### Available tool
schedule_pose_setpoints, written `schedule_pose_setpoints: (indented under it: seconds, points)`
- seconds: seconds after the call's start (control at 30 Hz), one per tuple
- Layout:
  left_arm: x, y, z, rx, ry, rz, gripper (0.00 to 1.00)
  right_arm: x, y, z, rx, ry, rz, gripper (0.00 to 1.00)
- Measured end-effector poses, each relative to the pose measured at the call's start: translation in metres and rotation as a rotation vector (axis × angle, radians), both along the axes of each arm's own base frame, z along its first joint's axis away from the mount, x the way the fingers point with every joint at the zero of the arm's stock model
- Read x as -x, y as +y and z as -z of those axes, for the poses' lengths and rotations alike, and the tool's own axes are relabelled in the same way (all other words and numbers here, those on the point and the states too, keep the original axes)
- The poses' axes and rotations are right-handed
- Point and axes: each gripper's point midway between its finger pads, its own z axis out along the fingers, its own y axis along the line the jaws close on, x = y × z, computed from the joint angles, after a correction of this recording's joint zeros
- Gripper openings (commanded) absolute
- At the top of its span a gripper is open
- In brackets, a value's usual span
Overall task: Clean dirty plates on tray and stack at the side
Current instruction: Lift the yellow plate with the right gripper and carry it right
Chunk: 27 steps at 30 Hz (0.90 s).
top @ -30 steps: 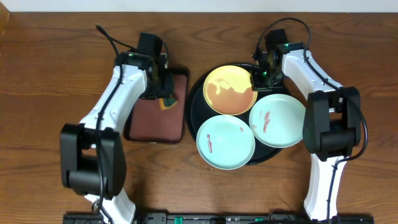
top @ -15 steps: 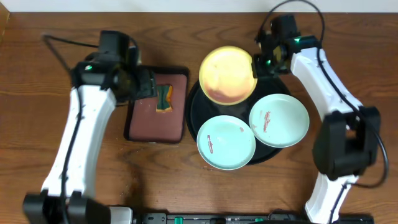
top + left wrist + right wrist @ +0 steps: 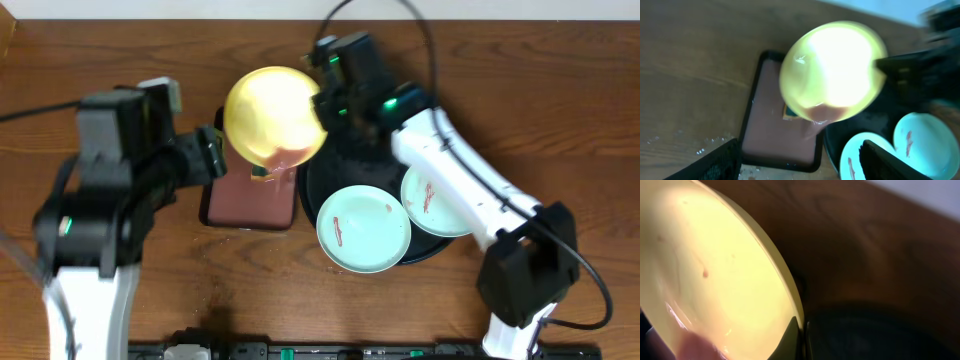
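1. One yellow plate [image 3: 272, 112] is held in the air by the right gripper [image 3: 325, 95], which is clamped on the rim at the plate's edge nearest the tray [image 3: 345, 160]. In the right wrist view the fingertips [image 3: 799, 335] are seen pinching that rim.
2. The plate is held clear of the tray and above the far end of the maroon tray [image 3: 245, 205]. A sponge [image 3: 789, 112] lies there, partly hidden beneath it.
3. Two mint plates [image 3: 363, 228] are left on the tray, each marked with a reddish smear, one just beside the other.
4. The left gripper [image 3: 802, 165] is seen spread wide with nothing between its fingers, raised above the maroon tray and the plate.
5. The step in hand is judged to be the presenting of the first plate for wiping; no plate is yet stacked at the side.
6. For the next move, the sponge would need to be picked up by the left gripper, which is blocked from above unless the plate is kept aside. The plate must be held firmly against the wiping force.
7. No long axis can be given, the plate being round. Its hollow face is turned upward with some tilt, and a reddish-brown patch sits at the edge nearest the robot.
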Motion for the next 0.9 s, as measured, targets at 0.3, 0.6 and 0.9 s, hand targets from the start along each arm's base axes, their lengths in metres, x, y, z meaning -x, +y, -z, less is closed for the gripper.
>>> schedule_pose_setpoints:
  seconds: [0.3, 0.6, 0.9]
  points:
    - [0.031, 0.016, -0.034, -0.051, -0.138, -0.066, 0.76, 0.003, 0.029, -0.025, 0.195, -0.282, -0.006, 0.01]
    - [0.027, 0.019, -0.03, -0.067, -0.121, -0.083, 0.76, 0.014, 0.034, -0.04, 0.39, -0.437, 0.009, 0.01]
    - [0.02, 0.019, -0.023, -0.07, -0.092, -0.082, 0.76, 0.017, 0.027, -0.053, 0.512, -0.52, 0.065, 0.01]
